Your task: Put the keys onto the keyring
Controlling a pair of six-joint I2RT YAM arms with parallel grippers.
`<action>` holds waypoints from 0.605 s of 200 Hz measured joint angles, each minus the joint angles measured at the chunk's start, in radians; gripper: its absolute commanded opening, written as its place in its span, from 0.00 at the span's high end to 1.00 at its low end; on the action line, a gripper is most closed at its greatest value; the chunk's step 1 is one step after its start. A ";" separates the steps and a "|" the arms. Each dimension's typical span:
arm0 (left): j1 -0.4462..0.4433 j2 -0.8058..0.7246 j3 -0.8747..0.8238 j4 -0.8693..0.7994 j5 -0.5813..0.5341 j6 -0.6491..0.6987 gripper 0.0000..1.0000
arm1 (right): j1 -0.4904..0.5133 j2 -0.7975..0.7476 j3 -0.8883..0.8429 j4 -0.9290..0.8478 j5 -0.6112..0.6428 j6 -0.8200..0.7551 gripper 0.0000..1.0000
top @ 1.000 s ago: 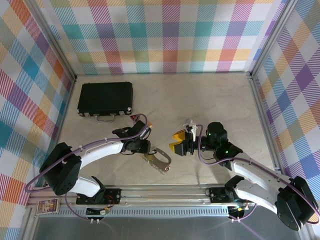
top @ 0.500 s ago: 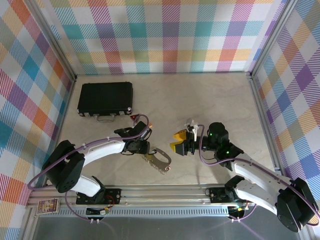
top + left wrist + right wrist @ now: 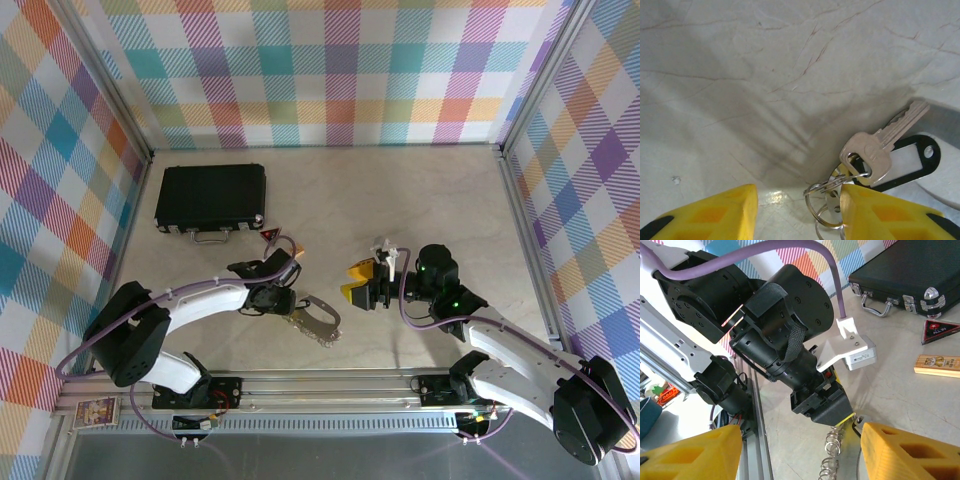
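Observation:
The keys lie on the marbled table, a silver toothed key threaded on thin wire rings. Under the key lies a black key tag with a pale centre. My left gripper is open over them, and the wire rings lie against its right yellow finger without being pinched. In the top view the key bunch sits just right of the left gripper. My right gripper hovers open a little to the right. Its wrist view looks across at the left gripper's black body and the rings.
A black case lies at the back left. A red triangular tag and a small wooden block lie in front of it. The aluminium rail runs along the near edge, and checked walls enclose the table.
The left gripper's jaws have spread a little and its wrist has shifted slightly, nudging the key bunch a little left. The right arm has barely moved.

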 measured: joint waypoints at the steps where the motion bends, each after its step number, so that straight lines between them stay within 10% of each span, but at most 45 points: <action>1: 0.000 -0.001 0.000 0.000 0.000 0.000 0.53 | 0.000 0.000 0.000 0.000 0.000 0.000 0.36; 121: -0.008 -0.054 -0.042 -0.013 -0.008 -0.022 0.54 | -0.006 -0.018 -0.011 0.011 -0.008 0.006 0.36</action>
